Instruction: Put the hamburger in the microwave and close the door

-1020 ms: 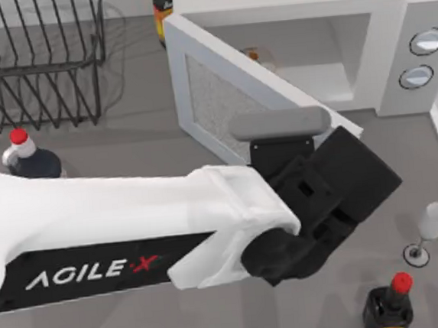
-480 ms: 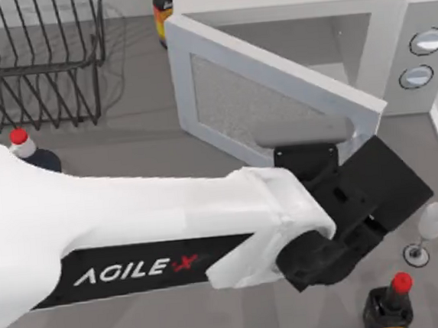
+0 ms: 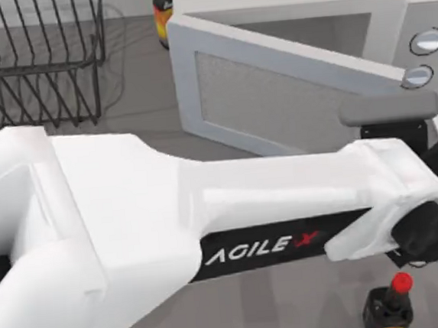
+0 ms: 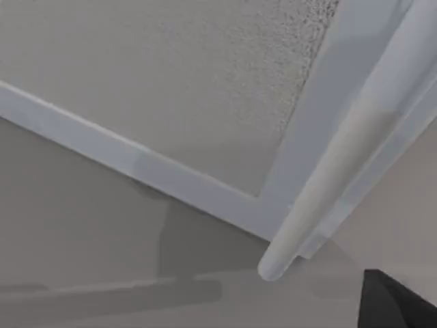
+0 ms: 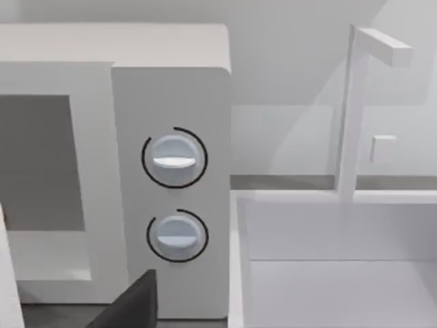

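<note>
Closest to the camera, the left arm reaches across the grey table, its pincer by the door handle; can't tell if it's apart or together. I'd guess the burger's already inside the microwave, out of sight, door nearly shut. Further back: bottle, wire rack.

My left arm is white with a black band lettered in white and a red X. The door is white around a speckled grey window; its handle is pale. The microwave is white with silvery knobs. The counter is grey. A black bottle has a red cap.
</note>
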Robot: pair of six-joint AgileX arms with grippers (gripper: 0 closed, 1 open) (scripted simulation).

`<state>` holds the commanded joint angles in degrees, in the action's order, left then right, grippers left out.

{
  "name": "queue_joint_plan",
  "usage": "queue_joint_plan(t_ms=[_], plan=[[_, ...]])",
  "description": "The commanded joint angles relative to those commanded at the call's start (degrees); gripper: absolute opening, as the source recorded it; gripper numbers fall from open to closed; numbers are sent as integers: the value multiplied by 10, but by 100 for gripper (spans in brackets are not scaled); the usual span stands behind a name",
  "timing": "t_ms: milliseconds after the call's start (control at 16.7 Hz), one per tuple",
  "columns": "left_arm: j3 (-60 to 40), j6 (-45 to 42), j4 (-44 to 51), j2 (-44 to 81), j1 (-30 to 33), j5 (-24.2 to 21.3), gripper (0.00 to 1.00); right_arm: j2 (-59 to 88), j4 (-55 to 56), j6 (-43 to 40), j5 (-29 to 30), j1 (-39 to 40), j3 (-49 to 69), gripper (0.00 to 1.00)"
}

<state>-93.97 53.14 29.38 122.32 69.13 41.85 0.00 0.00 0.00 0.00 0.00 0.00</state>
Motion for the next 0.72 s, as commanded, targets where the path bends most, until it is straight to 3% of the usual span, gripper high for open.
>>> queue_joint_plan(t_ms=[420, 720], plan=[[-21, -2, 7, 17, -2, -3, 0, 0, 0, 0, 0, 0, 0, 100], [-97, -65, -12, 78, -61, -40, 0, 0, 0, 0, 0, 0, 0, 100]])
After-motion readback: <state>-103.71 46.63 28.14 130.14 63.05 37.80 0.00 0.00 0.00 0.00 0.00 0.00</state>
